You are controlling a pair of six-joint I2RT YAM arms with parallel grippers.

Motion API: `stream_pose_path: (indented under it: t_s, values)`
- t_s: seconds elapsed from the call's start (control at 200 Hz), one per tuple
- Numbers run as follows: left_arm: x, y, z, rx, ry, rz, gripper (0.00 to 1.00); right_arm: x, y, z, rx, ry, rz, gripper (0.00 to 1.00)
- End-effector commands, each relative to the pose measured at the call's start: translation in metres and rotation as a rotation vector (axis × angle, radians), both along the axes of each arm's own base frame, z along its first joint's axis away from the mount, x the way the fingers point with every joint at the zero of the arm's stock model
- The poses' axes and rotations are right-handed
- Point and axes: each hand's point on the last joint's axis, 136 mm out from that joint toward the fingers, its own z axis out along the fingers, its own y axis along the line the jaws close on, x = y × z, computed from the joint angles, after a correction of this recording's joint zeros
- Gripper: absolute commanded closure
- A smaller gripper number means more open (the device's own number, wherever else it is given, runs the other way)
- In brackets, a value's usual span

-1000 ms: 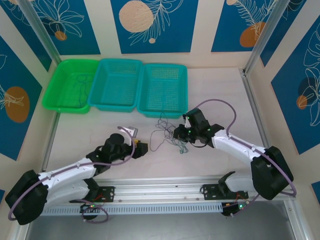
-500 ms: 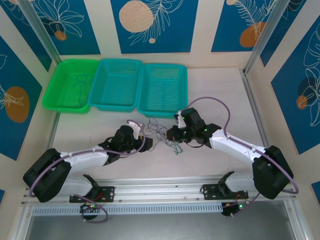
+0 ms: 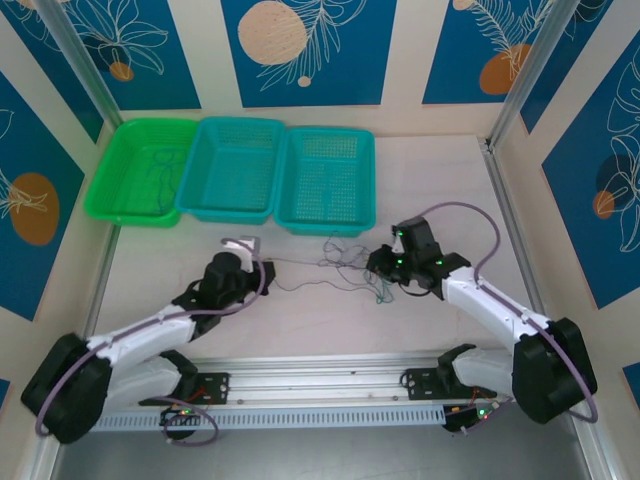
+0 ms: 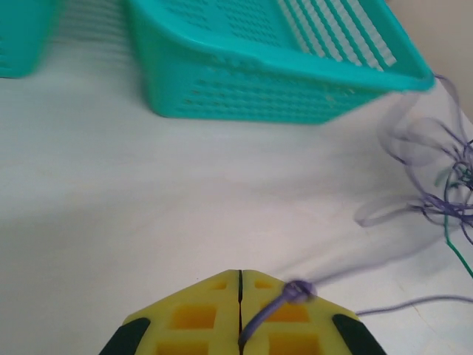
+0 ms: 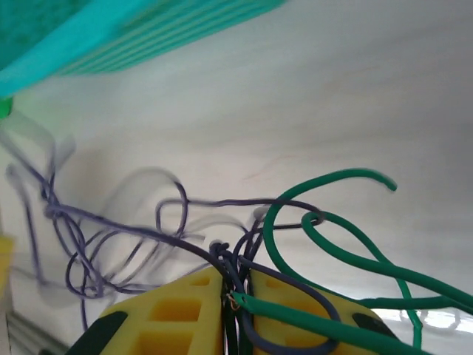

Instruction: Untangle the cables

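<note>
The cables (image 3: 345, 266) form a loose knot of dark blue and green wires on the table between both arms. My left gripper (image 3: 263, 271) is shut on one blue wire (image 4: 275, 312), which stretches right toward the knot (image 4: 445, 194); the yellow fingers (image 4: 194, 318) meet at the tip (image 4: 241, 276). My right gripper (image 3: 379, 263) is shut on the knot's right side. In the right wrist view, several dark blue strands (image 5: 148, 231) and a green wire (image 5: 334, 222) run out from between its closed jaws (image 5: 235, 272).
Three baskets stand in a row at the back: a green one (image 3: 108, 206) with a thin wire (image 3: 160, 176) lying in it, and two teal ones (image 3: 230, 213) (image 3: 326, 226). The teal basket (image 4: 259, 96) is just beyond the left gripper.
The grippers have pulled apart: the left one moved left with its blue wire, the right one moved right with the knot. The wire between them is now stretched out.
</note>
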Motion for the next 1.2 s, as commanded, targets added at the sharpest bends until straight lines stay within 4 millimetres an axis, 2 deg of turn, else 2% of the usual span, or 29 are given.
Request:
stream_pose_path:
  t_s: [0.0,0.095,0.165,0.235,0.28,0.36,0.425,0.5,0.61,0.82,0.955,1.025,1.095,1.165,1.195]
  values:
    - [-0.011,0.042,-0.014,0.032,0.056,0.105,1.00,-0.015,-0.042,-0.023,-0.027,0.087,-0.169,0.83]
    - [-0.018,0.057,-0.010,0.025,0.051,0.122,1.00,-0.020,-0.064,-0.025,-0.062,0.084,-0.256,0.79]
    - [-0.022,0.065,-0.013,0.019,0.066,0.141,1.00,-0.021,-0.072,-0.024,-0.071,0.075,-0.297,0.77]
    - [-0.024,0.067,-0.016,-0.001,0.073,0.147,1.00,-0.020,-0.068,-0.019,-0.051,0.048,-0.280,0.75]
    - [-0.025,0.065,-0.019,-0.015,0.081,0.146,1.00,-0.018,-0.064,-0.014,-0.039,0.028,-0.264,0.67]
    - [-0.026,0.061,-0.026,-0.035,0.103,0.133,1.00,-0.016,-0.045,-0.001,-0.032,-0.025,-0.155,0.50]
    - [-0.026,0.058,-0.030,-0.045,0.122,0.120,1.00,-0.017,-0.030,0.011,-0.055,-0.068,-0.071,0.40]
    - [-0.026,0.055,-0.031,-0.050,0.131,0.111,1.00,-0.021,-0.006,0.023,-0.125,-0.150,0.049,0.32]
    - [-0.024,0.055,-0.026,-0.057,0.117,0.113,1.00,-0.025,0.035,0.033,-0.208,-0.265,0.242,0.31]
    - [-0.023,0.057,-0.017,-0.040,0.103,0.120,1.00,-0.030,0.093,0.002,-0.561,-0.281,0.534,0.31]
    - [-0.023,0.060,-0.016,-0.040,0.101,0.135,1.00,-0.037,0.129,-0.035,-0.666,-0.221,0.705,0.31]
    - [-0.024,0.062,-0.016,-0.037,0.105,0.144,1.00,-0.035,0.133,-0.050,-0.688,-0.179,0.713,0.31]
    - [-0.025,0.066,-0.017,-0.025,0.118,0.167,1.00,-0.030,0.127,-0.065,-0.724,-0.123,0.676,0.33]
    - [-0.025,0.075,-0.020,0.001,0.141,0.211,1.00,-0.025,0.119,-0.073,-0.742,-0.083,0.629,0.40]
    - [-0.026,0.079,-0.023,0.020,0.159,0.234,1.00,-0.022,0.113,-0.075,-0.752,-0.070,0.598,0.46]
